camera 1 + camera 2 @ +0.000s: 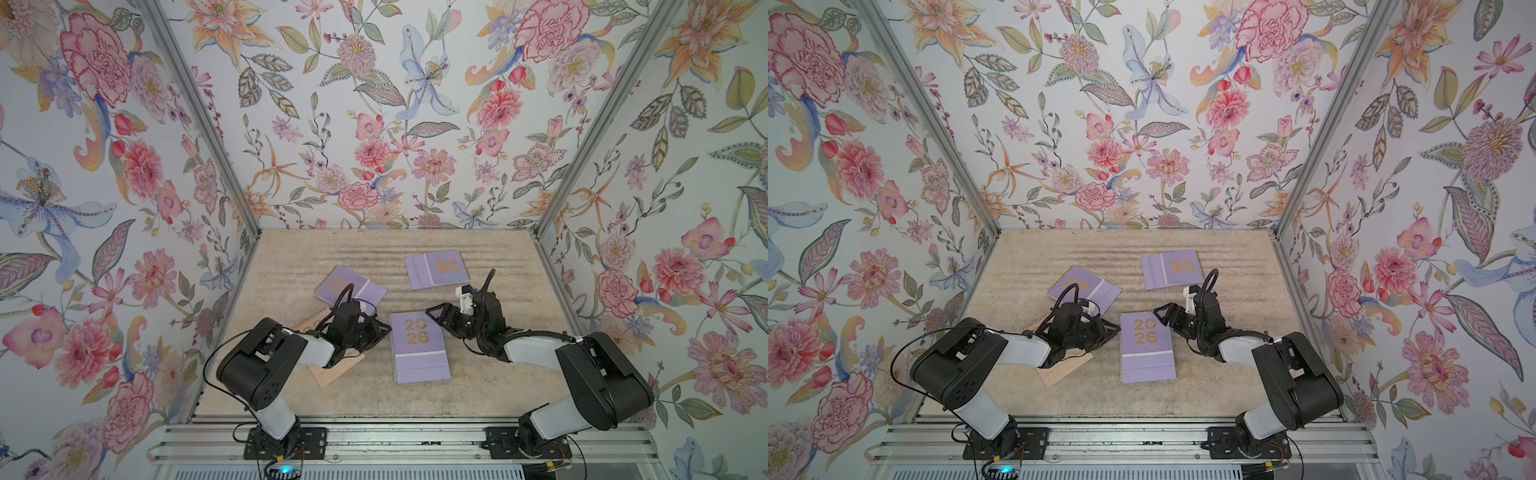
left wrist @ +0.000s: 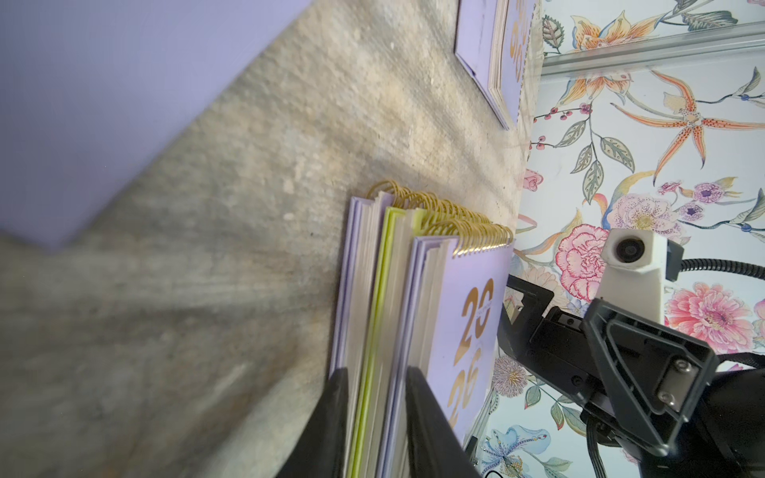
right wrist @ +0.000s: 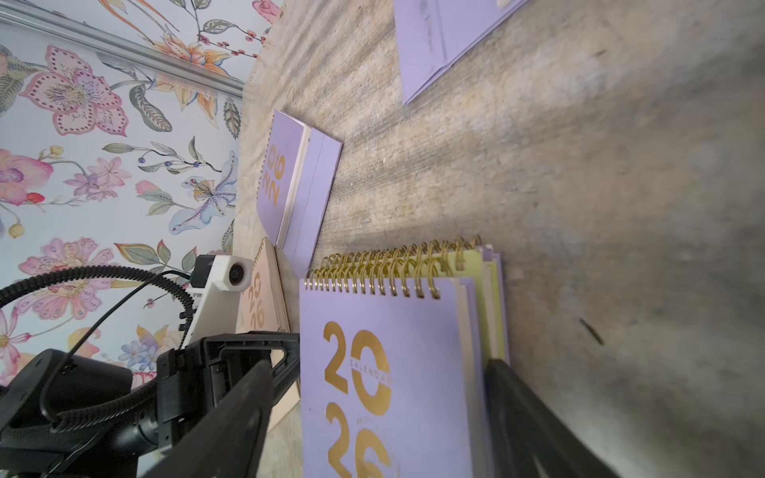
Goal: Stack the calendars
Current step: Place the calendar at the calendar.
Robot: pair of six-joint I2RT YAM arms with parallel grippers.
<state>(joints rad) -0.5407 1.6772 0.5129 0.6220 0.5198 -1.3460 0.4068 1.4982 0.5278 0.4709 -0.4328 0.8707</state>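
Stacking at its halfway stage. A stack (image 1: 419,353) of three spiral-bound card calendars lies at the middle of the table: a lilac one with gold "2026" lettering (image 1: 417,336) on top, a yellow-green one (image 3: 470,265) in the middle and a second lilac one (image 2: 343,289) at the bottom. Their gold coils are slightly staggered.

The left gripper (image 1: 386,332) meets the stack from its side, its jaws narrowly set and seemingly pinching the lower layers. The right gripper (image 1: 432,314) faces it from the opposite side, jaws spread wide around the stack's edge and holding nothing. This reads as a squaring or release step.

Three calendars remain loose:
- a lilac one (image 1: 436,270) towards the back wall;
- a lilac one (image 1: 345,289) just behind the left arm;
- a peach-pink one (image 1: 330,374), mostly hidden under that arm.

The next move probably calls for sliding a finger under one thin, flat cover, then setting it down with the coils aligned.

The surface is a beige, streaked, coarse-textured tabletop (image 1: 478,374). Floral wallpaper panels (image 1: 374,124) enclose it on three sides between aluminium posts (image 1: 195,112). Both arms are mounted on a front rail (image 1: 395,440).
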